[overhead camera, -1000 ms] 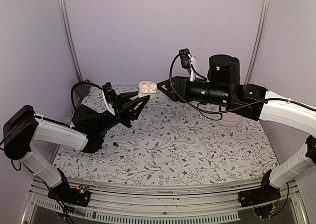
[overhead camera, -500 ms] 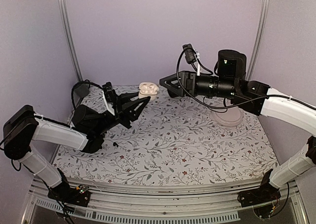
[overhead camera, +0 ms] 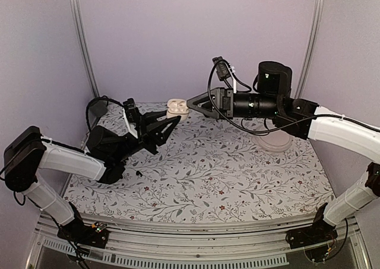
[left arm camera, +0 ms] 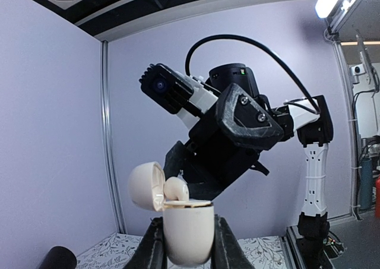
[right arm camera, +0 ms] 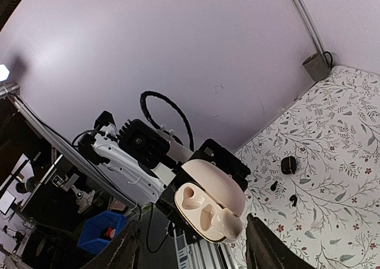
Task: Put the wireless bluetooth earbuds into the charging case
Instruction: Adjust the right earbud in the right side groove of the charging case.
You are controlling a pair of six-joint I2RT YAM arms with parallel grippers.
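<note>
One open, cream-coloured charging case

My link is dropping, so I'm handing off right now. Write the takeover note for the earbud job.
Left gripper: shut on the charging case, held upright above the table, lid open.
Right gripper: open, empty, fingertips close beside the case.
Earbuds: one cream bud shows in the case's wells. Small dark specks lie on the table, but they are not the buds for this case.
Done: case up and open.
Left: get both buds seated.
</note>
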